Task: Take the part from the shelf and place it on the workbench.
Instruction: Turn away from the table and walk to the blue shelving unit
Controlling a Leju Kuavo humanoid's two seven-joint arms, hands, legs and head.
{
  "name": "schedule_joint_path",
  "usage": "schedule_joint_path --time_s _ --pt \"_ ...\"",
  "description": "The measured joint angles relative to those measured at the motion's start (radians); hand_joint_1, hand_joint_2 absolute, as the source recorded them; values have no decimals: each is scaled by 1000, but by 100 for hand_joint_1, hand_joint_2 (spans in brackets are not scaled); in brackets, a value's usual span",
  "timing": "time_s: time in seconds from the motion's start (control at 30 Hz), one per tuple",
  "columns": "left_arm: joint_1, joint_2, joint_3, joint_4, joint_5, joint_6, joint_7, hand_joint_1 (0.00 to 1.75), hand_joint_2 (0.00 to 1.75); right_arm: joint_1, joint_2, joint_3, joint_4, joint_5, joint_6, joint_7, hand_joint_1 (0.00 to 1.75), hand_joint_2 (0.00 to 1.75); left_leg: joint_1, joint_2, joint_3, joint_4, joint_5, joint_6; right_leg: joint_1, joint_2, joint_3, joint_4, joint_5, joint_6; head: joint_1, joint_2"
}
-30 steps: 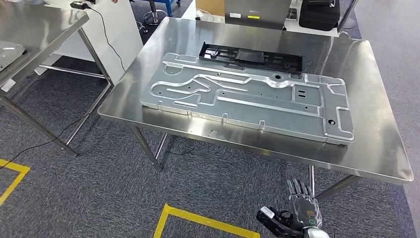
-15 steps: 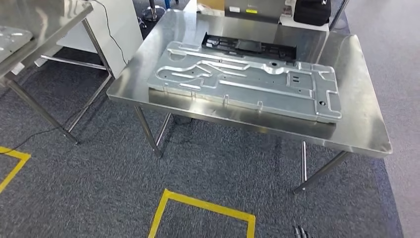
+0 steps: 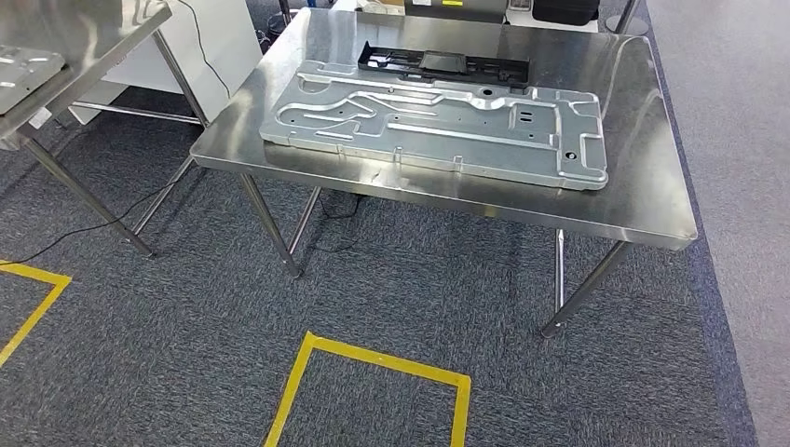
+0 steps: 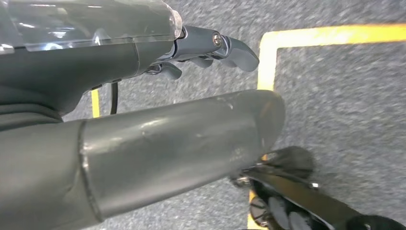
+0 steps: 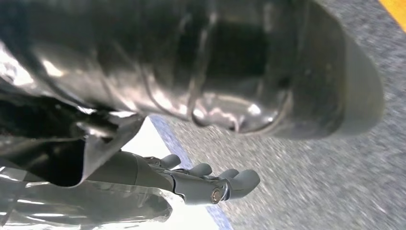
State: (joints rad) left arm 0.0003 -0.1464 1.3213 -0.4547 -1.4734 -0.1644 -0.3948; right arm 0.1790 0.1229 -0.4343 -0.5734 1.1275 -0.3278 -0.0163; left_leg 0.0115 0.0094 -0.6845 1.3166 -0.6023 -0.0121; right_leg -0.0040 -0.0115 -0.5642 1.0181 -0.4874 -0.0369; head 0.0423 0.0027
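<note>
Left hand (image 4: 158,124) empty, part (image 3: 438,121) on workbench (image 3: 643,196)

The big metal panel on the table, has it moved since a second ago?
No. The metal panel lies in the same spot on the table, just in front of the black plastic part; the whole head view has shifted, so the camera moved, not the panel.
</note>
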Motion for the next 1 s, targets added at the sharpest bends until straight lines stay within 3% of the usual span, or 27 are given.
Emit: schedule_joint_path --time_s 0.03,0.1,0.17,0.2,0.23,0.27,0.3,0.37,0.43,0.47,0.5,0.53,0.6,0.67,0.7,0.8,0.87,0.93,0.97,1.0 --pt "0 0 0 0 -1 0 0 0 0 -1 2 -8 5 -3 14 5 0 0 -2 0 33 -18 26 7 4 0 -19 3 12 -1 0 0" --pt "-3 1 1 0 -6 4 -1 0 0 -2 15 -30 7 -7 72 28 0 0 -11 -3 149 -152 62 31 12 1 -46 7 33 0 0 0" --pt "-9 2 3 0 -17 13 -2 0 0 4 38 -73 -8 -1 171 61 0 0 -21 -4 254 -306 47 50 16 -1 -60 6 54 5 0 0" --pt "-11 3 6 -1 -22 19 -3 0 0 8 52 -102 -23 7 225 75 0 0 -26 -4 277 -349 36 55 16 -4 -64 4 65 9 0 0" --pt "-12 4 9 0 -27 24 -3 0 0 13 66 -134 -41 18 274 84 0 0 -27 -4 279 -369 38 57 15 -7 -68 1 77 14 0 0" --pt "-12 4 14 1 -31 29 -3 0 0 18 82 -167 -59 32 315 91 0 0 -25 -4 273 -376 49 59 13 -7 -71 0 81 19 0 0" --pt "-11 4 19 3 -34 32 -3 0 0 23 98 -198 -78 45 344 96 0 0 -23 -3 265 -381 62 65 12 -5 -76 7 67 24 0 0" --pt "-12 4 25 10 -37 37 -3 0 0 28 132 -257 -110 65 371 108 0 0 -18 -3 243 -387 90 73 9 4 -96 75 -18 31 0 0" --pt "-13 5 27 17 -38 40 -4 0 0 26 160 -296 -123 71 359 120 0 0 -19 -8 210 -381 111 75 5 8 -121 197 -114 36 0 0" --pt "-13 6 29 20 -39 41 -4 0 0 22 171 -308 -122 71 348 126 0 0 -19 -11 193 -376 121 73 3 8 -124 249 -129 39 0 0" --pt "-14 7 30 25 -40 42 -5 0 0 19 178 -315 -121 71 339 129 0 0 -18 -16 175 -369 132 71 0 8 -116 276 -120 41 0 0" --pt "-15 7 31 29 -41 44 -5 0 0 16 185 -321 -120 70 333 131 0 0 -18 -22 155 -360 140 67 -2 10 -91 269 -92 42 0 0" --pt "-19 8 32 36 -44 51 -6 0 0 12 194 -333 -119 70 328 132 0 0 -16 -39 119 -341 152 58 -6 34 5 161 -46 41 0 0" --pt "-24 8 32 42 -46 64 -7 0 0 13 200 -344 -119 71 330 131 0 0 -16 -57 94 -321 161 48 -9 73 101 19 -64 35 0 0" --pt "-25 8 32 45 -46 71 -7 0 0 13 204 -349 -119 72 335 131 0 0 -17 -66 86 -315 167 42 -8 83 124 -20 -80 32 0 0" --pt "-25 9 33 54 -49 87 -6 0 0 12 214 -363 -119 73 353 133 0 0 -14 -83 70 -306 176 24 -8 54 128 -43 -80 15 0 0" --pt "-25 12 33 60 -52 93 -4 0 0 13 219 -367 -121 77 361 136 0 0 -11 -56 43 -244 126 11 -11 26 120 -46 -70 3 -1 0" --pt "-28 13 33 67 -55 97 -3 0 0 13 221 -375 -121 83 365 140 0 0 -6 -25 -4 -112 47 -3 -9 -3 111 -45 -64 -1 -1 0" --pt "-28 14 33 71 -55 99 -3 0 0 13 222 -381 -121 87 367 141 0 0 -3 -19 -22 -53 24 -8 -8 -18 107 -44 -62 -1 -1 0" --pt "-28 14 33 75 -56 102 -3 0 0 13 222 -386 -121 91 369 142 0 0 0 -15 -22 -28 23 -11 -7 -32 103 -42 -61 0 -1 0"
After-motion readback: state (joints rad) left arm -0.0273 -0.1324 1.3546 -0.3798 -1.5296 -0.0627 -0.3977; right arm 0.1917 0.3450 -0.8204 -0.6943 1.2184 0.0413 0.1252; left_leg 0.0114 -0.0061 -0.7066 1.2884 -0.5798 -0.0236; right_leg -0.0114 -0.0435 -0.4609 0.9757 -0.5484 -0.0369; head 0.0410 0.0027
